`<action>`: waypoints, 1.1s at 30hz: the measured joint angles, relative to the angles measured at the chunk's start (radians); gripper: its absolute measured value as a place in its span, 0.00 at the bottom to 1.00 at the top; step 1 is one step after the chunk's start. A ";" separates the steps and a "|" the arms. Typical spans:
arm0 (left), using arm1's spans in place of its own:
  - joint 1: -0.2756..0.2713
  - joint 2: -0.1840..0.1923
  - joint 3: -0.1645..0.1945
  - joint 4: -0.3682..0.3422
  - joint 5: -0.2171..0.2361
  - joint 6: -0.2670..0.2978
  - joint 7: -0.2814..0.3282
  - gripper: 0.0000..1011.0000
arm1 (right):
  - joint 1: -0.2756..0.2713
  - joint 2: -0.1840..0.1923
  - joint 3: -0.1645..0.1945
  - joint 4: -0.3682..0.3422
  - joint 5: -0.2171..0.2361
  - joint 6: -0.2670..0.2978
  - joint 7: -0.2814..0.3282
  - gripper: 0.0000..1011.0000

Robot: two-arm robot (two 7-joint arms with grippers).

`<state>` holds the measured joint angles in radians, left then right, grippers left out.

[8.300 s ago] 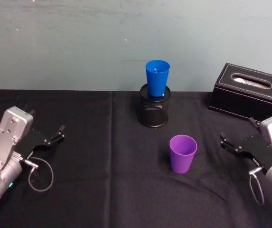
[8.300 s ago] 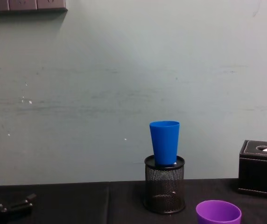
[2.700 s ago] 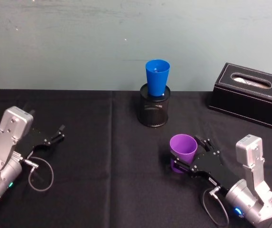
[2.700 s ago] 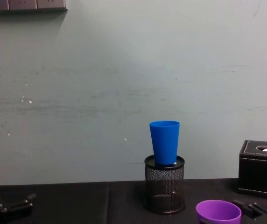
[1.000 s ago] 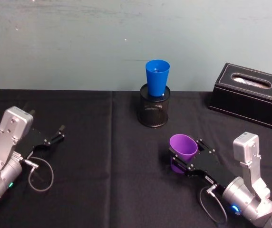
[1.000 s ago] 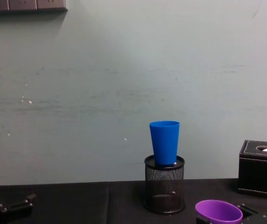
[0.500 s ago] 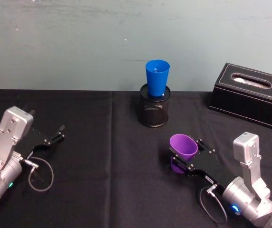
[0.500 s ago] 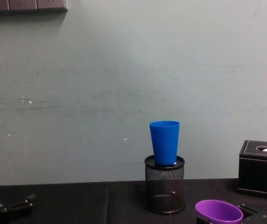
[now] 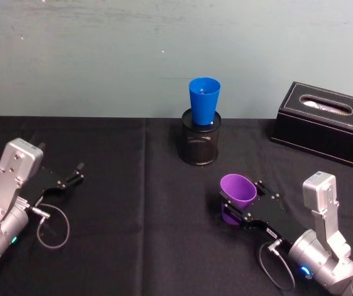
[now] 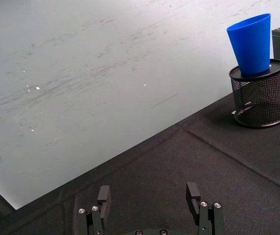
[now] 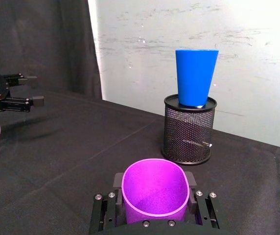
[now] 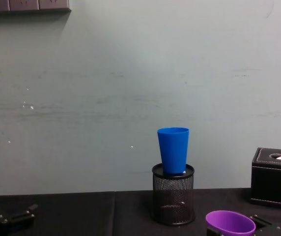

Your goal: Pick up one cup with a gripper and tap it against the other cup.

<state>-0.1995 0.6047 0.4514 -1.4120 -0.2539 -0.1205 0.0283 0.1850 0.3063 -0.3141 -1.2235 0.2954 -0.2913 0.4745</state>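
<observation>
Since 8.3 s ago the right arm has swung in from the counter's right edge to the purple cup (image 9: 237, 196); over the last half second nothing visibly shifts. The right claw (image 9: 243, 197) is clamped on the cup's lower body, one finger on each side, and the right wrist view shows the rim squeezed slightly oval between them. The cup is tilted, with its mouth leaning towards the arm, to the robot's right. I can't tell whether its base is off the black counter (image 9: 133, 216). The right forearm comes in low from the near right corner, its silver wrist block standing up behind the claw, which points forward and left, roughly at the holder. The blue cup (image 9: 203, 98) sits upright with its base on top of the black mesh holder (image 9: 200, 145), at the back centre near the wall. It is well apart from the purple cup, with no contact. A black tissue box (image 9: 324, 126) sits at back right. The left arm is parked at the left side of the counter. The left claw (image 9: 76, 173) has its fingers spread wide, holds nothing and points towards the centre.
</observation>
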 joint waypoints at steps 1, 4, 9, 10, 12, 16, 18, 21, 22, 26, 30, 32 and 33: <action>0.000 0.000 0.000 0.000 0.000 0.000 0.000 1.00 | 0.000 0.000 0.000 0.000 0.000 0.000 0.000 0.72; 0.000 0.000 0.000 0.000 0.000 0.000 0.000 1.00 | 0.000 0.000 0.000 0.000 0.000 0.000 0.000 0.72; 0.000 0.000 0.000 0.000 0.000 0.000 0.000 1.00 | 0.000 0.000 0.000 0.000 0.000 0.000 0.000 0.72; 0.000 0.000 0.000 0.000 0.000 0.000 0.000 1.00 | 0.000 0.000 0.000 0.000 0.000 0.000 0.000 0.72; 0.000 0.000 0.000 0.000 0.000 0.000 0.000 1.00 | 0.000 0.000 0.000 0.000 0.000 0.000 0.000 0.72; 0.000 0.000 0.000 0.000 0.000 0.000 0.000 1.00 | -0.001 0.000 0.001 -0.001 0.002 0.000 0.000 0.72; 0.000 0.000 0.000 0.000 0.000 0.000 0.000 1.00 | -0.004 0.000 0.004 -0.007 0.006 0.001 0.001 0.72; 0.000 0.000 0.000 0.000 0.000 0.000 0.000 1.00 | -0.009 -0.001 0.011 -0.024 0.021 0.009 0.004 0.72; 0.000 0.000 0.000 0.000 0.000 0.000 0.000 1.00 | -0.010 -0.001 0.012 -0.027 0.022 0.010 0.004 0.72; 0.000 0.000 0.000 0.000 0.000 0.000 0.000 1.00 | -0.015 0.000 0.013 -0.047 0.026 0.019 0.004 0.72; 0.000 0.000 0.000 0.000 0.000 0.000 0.000 1.00 | -0.023 0.003 0.012 -0.076 0.022 0.036 -0.006 0.72; 0.000 0.000 0.000 0.000 0.000 0.000 0.000 1.00 | -0.029 0.006 0.014 -0.099 0.018 0.051 -0.020 0.72; 0.000 0.000 0.000 0.000 0.000 0.000 0.000 1.00 | -0.032 0.007 0.016 -0.106 0.017 0.055 -0.025 0.72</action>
<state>-0.1995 0.6047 0.4514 -1.4120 -0.2539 -0.1205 0.0283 0.1529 0.3133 -0.2979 -1.3298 0.3121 -0.2360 0.4491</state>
